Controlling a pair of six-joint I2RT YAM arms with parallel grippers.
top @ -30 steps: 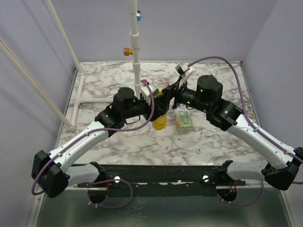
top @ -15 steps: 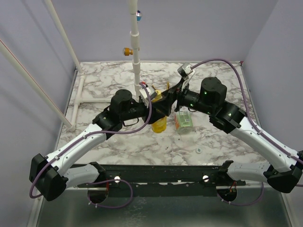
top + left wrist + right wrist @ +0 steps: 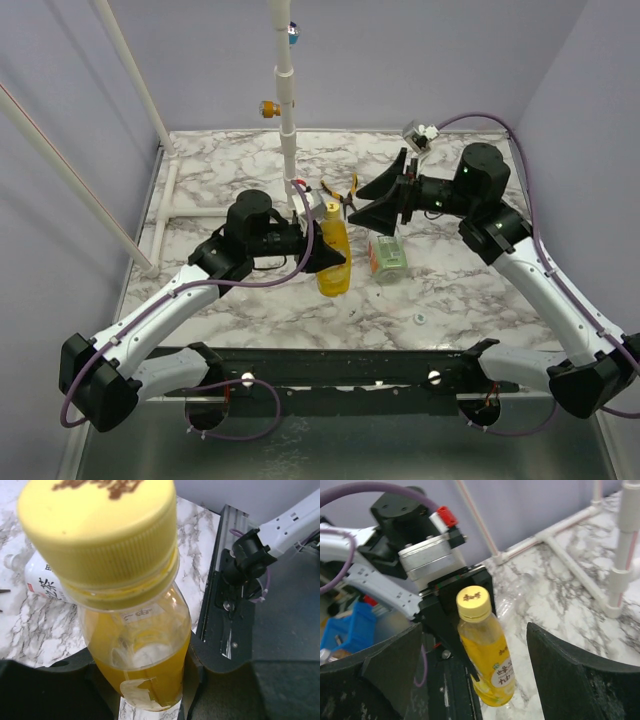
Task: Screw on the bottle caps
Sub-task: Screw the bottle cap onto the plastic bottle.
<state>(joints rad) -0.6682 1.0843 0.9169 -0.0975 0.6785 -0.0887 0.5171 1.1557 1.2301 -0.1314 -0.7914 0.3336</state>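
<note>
Our left claw (image 3: 318, 258) pinches the yellow bottle (image 3: 334, 262) up in the air, its yellow cap (image 3: 473, 603) seemingly on, our right claw (image 3: 379, 206) spread beyond it; next, we judge, that claw goes back to the yellow cap.

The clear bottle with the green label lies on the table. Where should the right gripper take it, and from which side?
Probably the labelled body of the clear bottle, from above with the open right gripper: it lies on its side with both flanks exposed, though the yellow bottle held by the left gripper is up in the air nearby.
</note>
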